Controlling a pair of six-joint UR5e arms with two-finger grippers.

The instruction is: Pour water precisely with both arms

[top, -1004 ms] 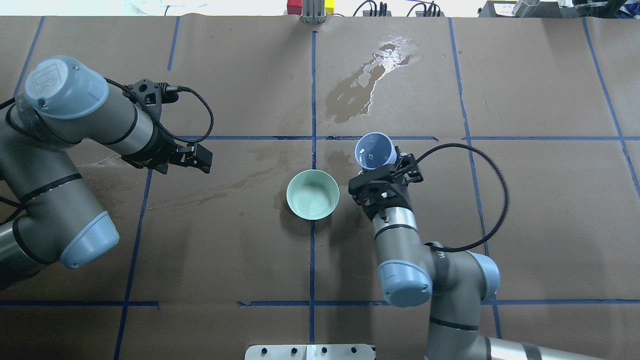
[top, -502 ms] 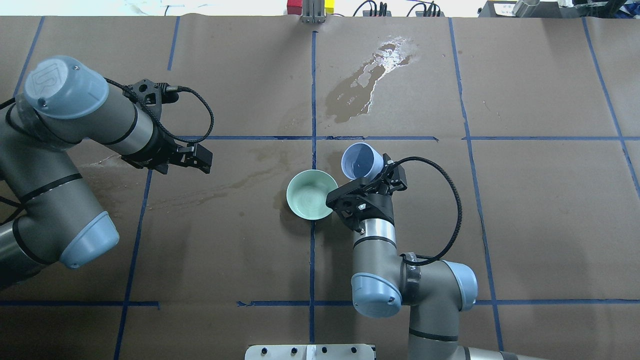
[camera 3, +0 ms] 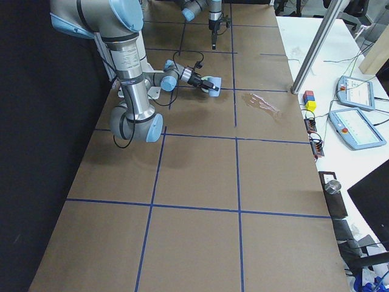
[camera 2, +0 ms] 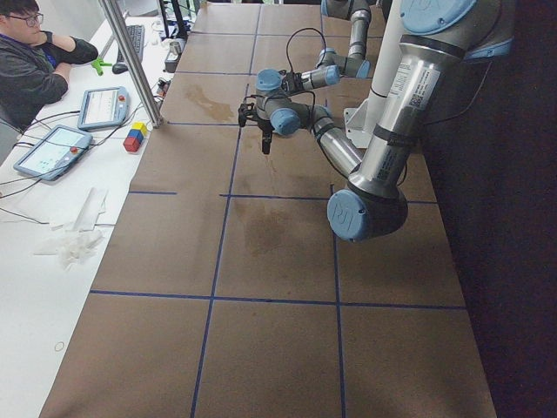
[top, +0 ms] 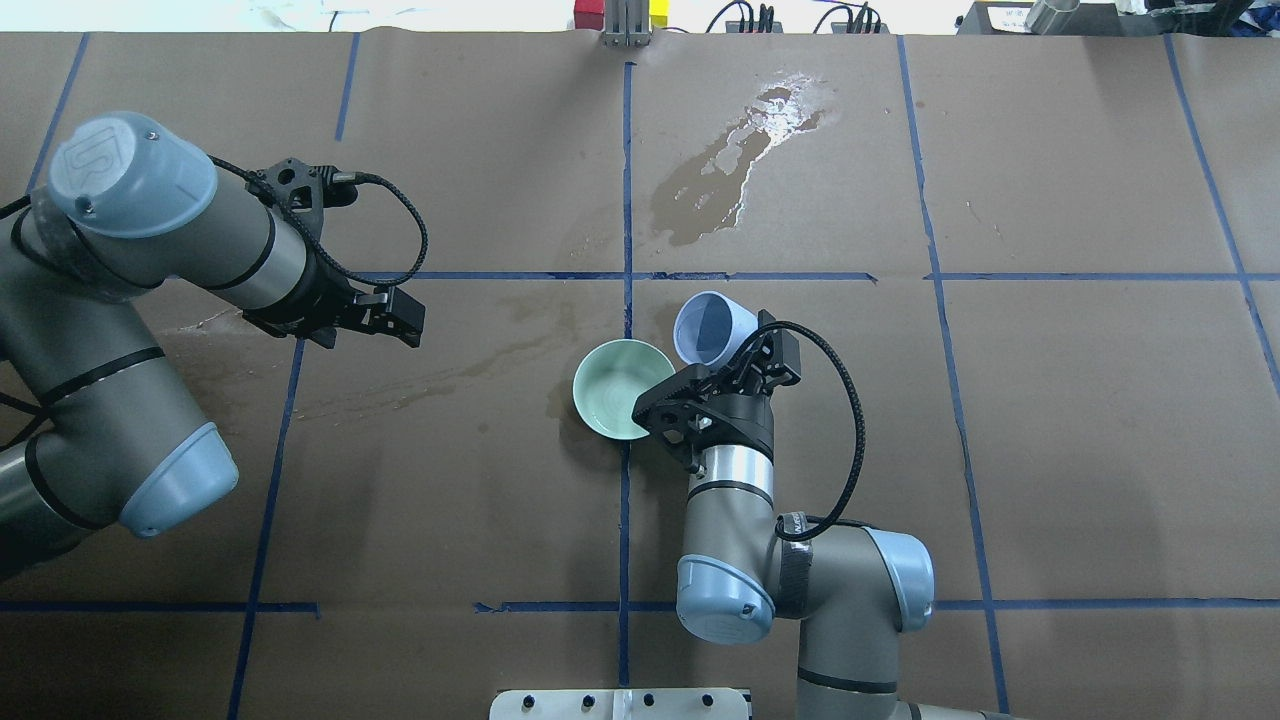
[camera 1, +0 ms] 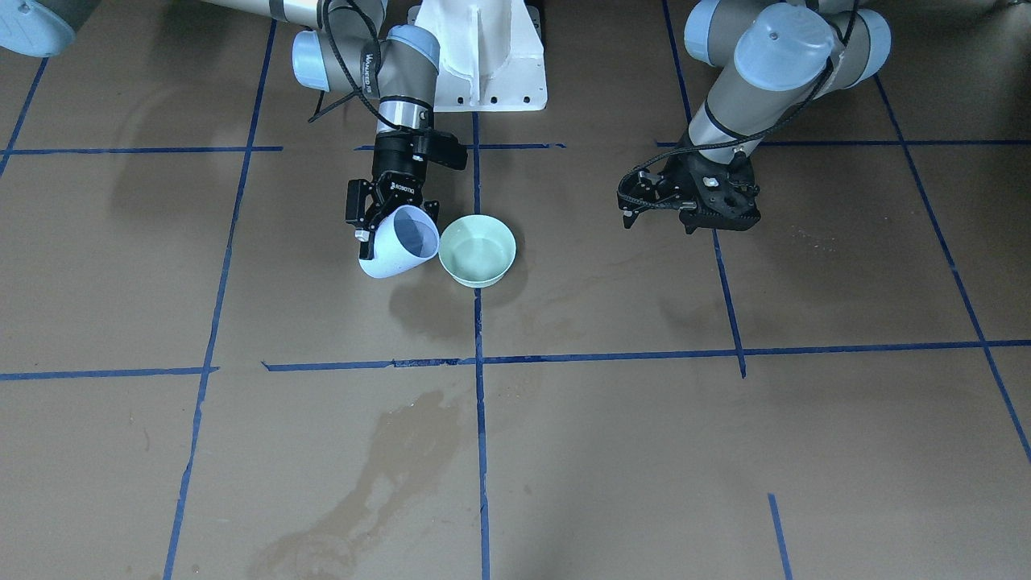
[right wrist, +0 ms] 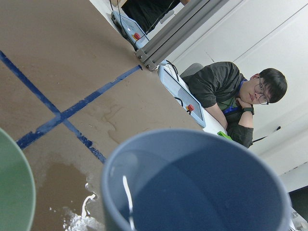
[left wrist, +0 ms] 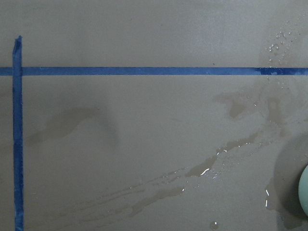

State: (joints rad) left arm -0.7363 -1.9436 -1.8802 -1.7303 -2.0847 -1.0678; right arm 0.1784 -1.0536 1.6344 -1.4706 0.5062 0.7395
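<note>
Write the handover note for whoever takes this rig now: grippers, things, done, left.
Right gripper: shut on the blue cup, tilted toward the green bowl, beside its rim.
Left gripper: holds nothing, far from the bowl; open.
Spilt water lies on the table; none seen pouring.
Done: cup lifted, brought to the bowl.
Left: the pour.

Two arms (top: 180, 250) (top: 735, 480), one blue cup (top: 712, 328), one green bowl (top: 610, 385), two tablets (camera 2: 104, 106) (camera 2: 48, 150), one operator (camera 2: 35, 65)
</note>
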